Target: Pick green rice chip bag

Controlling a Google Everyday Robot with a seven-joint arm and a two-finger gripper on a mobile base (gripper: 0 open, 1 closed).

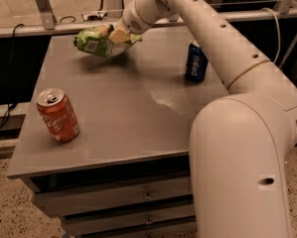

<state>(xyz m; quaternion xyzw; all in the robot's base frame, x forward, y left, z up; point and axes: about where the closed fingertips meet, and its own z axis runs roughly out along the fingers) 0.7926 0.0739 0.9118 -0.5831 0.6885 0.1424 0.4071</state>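
Note:
The green rice chip bag (96, 42) is a crinkly light-green bag with a darker label. It hangs tilted a little above the far left part of the grey table (133, 113), with a shadow under it. My gripper (113, 33) is shut on the bag's right end, its pale fingers (119, 35) pinching the top edge. The white arm reaches in from the right foreground over the table.
A red soda can (58, 115) stands near the table's front left edge. A blue soda can (196, 61) stands at the right side, close beside the arm. Drawers sit below the tabletop. A metal rail runs behind the table.

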